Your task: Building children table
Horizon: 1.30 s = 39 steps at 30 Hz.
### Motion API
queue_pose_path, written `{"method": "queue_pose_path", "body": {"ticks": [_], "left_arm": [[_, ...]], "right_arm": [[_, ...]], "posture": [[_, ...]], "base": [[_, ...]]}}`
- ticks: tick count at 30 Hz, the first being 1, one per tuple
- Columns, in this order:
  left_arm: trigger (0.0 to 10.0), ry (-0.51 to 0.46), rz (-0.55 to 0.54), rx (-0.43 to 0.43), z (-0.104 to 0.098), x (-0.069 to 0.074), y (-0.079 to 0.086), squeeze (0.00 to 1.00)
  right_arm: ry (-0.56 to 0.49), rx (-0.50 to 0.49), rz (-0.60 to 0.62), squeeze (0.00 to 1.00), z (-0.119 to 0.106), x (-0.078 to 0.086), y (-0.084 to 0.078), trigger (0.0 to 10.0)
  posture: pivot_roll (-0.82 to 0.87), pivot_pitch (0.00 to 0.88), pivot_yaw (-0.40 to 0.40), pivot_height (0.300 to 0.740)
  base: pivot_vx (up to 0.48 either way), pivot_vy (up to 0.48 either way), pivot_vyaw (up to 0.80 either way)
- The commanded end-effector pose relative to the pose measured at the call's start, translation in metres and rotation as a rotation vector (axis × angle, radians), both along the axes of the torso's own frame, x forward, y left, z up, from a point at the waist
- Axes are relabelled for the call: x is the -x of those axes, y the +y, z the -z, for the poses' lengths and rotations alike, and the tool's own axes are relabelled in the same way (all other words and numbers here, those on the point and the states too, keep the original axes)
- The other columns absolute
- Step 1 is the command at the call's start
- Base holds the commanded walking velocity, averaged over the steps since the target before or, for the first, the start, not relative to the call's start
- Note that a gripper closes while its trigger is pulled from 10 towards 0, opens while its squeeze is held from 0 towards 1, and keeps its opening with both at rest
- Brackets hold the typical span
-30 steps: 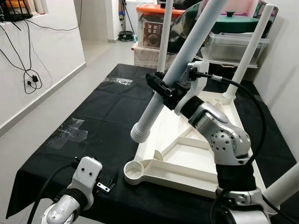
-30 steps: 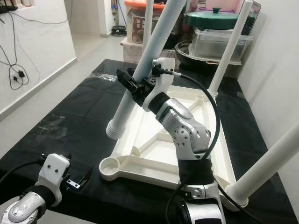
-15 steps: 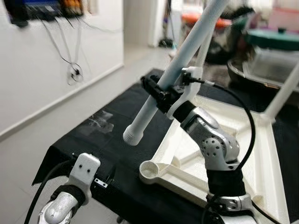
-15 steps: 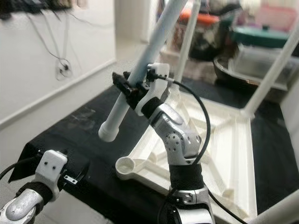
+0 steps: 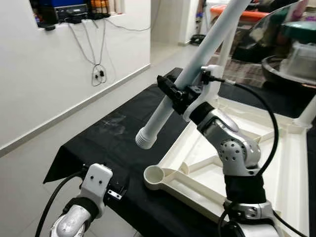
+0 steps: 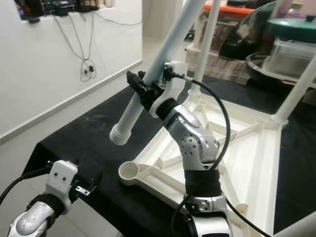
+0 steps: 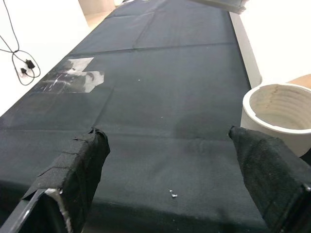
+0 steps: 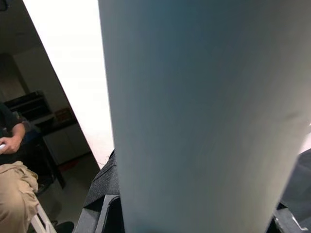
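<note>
Socket [image 5: 154, 174] empty (leg [image 5: 185, 86] aloft, gripped).

Black cloth [image 7: 160, 97] under wide-apart left gripper [image 7: 180, 184] jaws, white threaded socket [image 7: 279, 114] just beside one.

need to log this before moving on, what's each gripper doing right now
Left gripper: open, empty, low over the black cloth.
Right gripper: shut on the long white plastic table leg, held tilted above the upturned white tabletop.

I'm in a home: pale tiled floor [image 5: 29, 163], wall cables [image 5: 98, 74], stacked storage boxes [image 6: 291, 49] behind.
</note>
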<state>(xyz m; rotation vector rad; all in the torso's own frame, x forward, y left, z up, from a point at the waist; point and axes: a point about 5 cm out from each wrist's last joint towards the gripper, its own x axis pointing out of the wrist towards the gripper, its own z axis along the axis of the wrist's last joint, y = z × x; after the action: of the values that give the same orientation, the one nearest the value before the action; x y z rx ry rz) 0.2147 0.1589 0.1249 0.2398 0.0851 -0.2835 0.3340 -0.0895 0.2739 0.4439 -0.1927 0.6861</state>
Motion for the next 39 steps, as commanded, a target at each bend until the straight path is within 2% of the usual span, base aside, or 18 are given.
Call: {"method": "queue_pose_path", "body": {"ticks": [1,5,21,25,39], "left_arm": [[10.0,0.013,-0.001,0.002,0.0032,0.0004,-0.0022,0.00],[10.0,0.014,-0.001,0.005,0.0038,0.0002,-0.0027,0.00],[10.0,0.004,-0.020,0.007,0.0035,-0.0038,-0.0023,0.00],[10.0,0.000,-0.034,0.004,0.0032,-0.0065,-0.0008,0.00],[10.0,-0.001,-0.038,0.017,0.0019,-0.0074,-0.0013,0.00]], "right_arm": [[-0.012,-0.008,-0.017,0.00,-0.0054,0.0010,0.0035,0.0],[-0.014,-0.005,-0.023,0.00,-0.0053,0.0016,0.0035,0.0],[-0.012,0.018,-0.004,0.00,-0.0035,-0.0009,0.0008,0.0],[-0.028,0.052,0.028,0.00,-0.0017,-0.0019,-0.0025,0.0],[-0.052,0.099,-0.005,0.00,-0.0007,-0.0012,-0.0031,0.0]], "posture": [[0.08,0.000,-0.079,0.740],[0.08,0.000,-0.080,0.740],[0.07,0.000,-0.078,0.740],[0.07,0.000,-0.075,0.740],[0.08,0.000,-0.078,0.740]], "base": [[0.000,0.000,0.00],[-0.309,0.000,0.00],[0.000,0.000,0.00],[0.000,0.000,0.00],[0.000,0.000,0.00]]}}
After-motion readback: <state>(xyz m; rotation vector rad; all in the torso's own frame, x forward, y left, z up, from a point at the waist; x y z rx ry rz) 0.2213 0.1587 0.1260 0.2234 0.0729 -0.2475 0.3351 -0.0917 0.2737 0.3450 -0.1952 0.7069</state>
